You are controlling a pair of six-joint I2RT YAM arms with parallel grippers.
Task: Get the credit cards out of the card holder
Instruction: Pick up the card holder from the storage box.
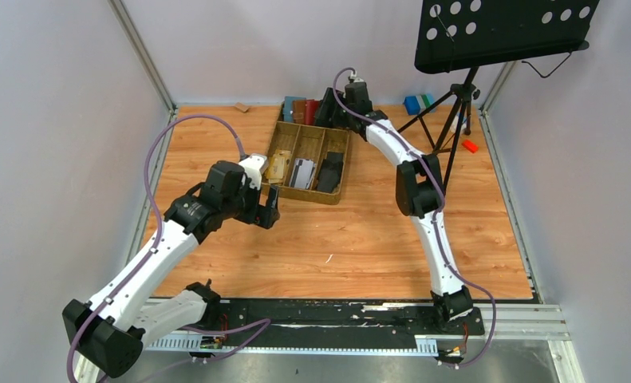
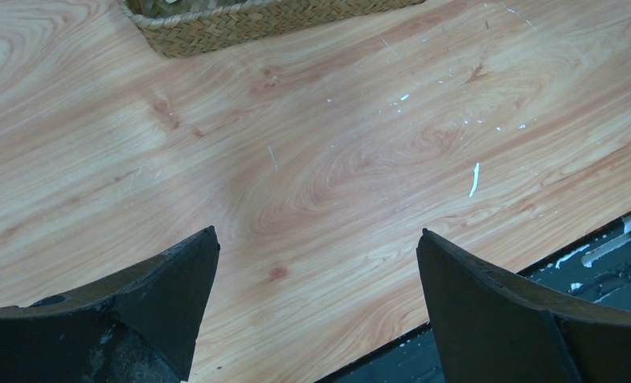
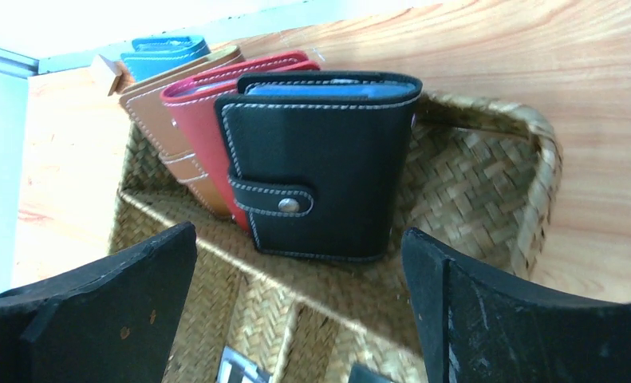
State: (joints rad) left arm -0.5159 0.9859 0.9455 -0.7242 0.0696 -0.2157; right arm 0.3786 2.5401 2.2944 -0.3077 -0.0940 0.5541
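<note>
Card holder: one, black, tab snapped shut, stood upright at the far end of the basket. It is flanked by three wallets: red, brown, blue. Right gripper: held wide apart and empty, just near of the holder. Left gripper: wide apart, empty, over the table.

Card holder: black, white-stitched, tab snapped shut, upright in basket. Credit cards: whitish; I see them lying in its middle compartment.
</note>
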